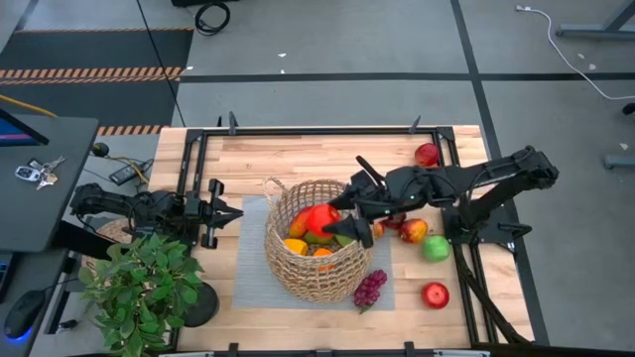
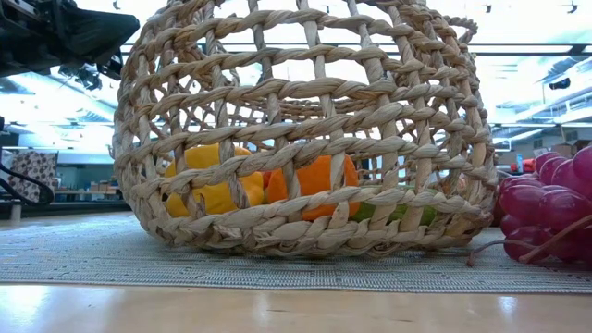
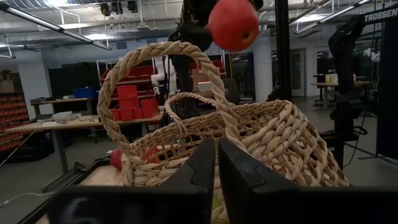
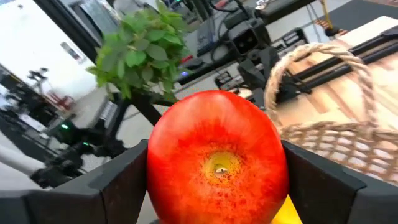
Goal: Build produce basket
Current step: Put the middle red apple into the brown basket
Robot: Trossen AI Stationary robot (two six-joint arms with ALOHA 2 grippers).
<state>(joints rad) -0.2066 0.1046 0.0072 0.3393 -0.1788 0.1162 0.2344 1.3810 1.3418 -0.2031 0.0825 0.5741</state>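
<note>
Nearest the front edge of the tabletop, a bunch of purple grapes lies just beside the basket, partly on the grey woven mat. Knobbly cluster, glossy beads on a thin stem; probably best lifted by the body of the bunch, since the stem looks flimsy.

The basket stands on the mat near the middle of the tabletop. Round, open-weave tan wicker with loop handles; stiff but light by the look of it, and likely to slide or tip if nudged at the rim. Through the gaps in the low view: a yellow piece and an orange one already inside.

Right pincer hovers over the basket's mouth, its fingers pinching a red apple at its widest sides. The apple is smooth, shiny, round and hard-looking; slippery, so a grip across the middle suits it.

To the right of the basket, still loose on the wood: a green apple, three more red apples, and other pieces half hidden under the arm.

Left pincer waits just left of the basket, fingers pressed together. A potted plant stands at the front left corner.
</note>
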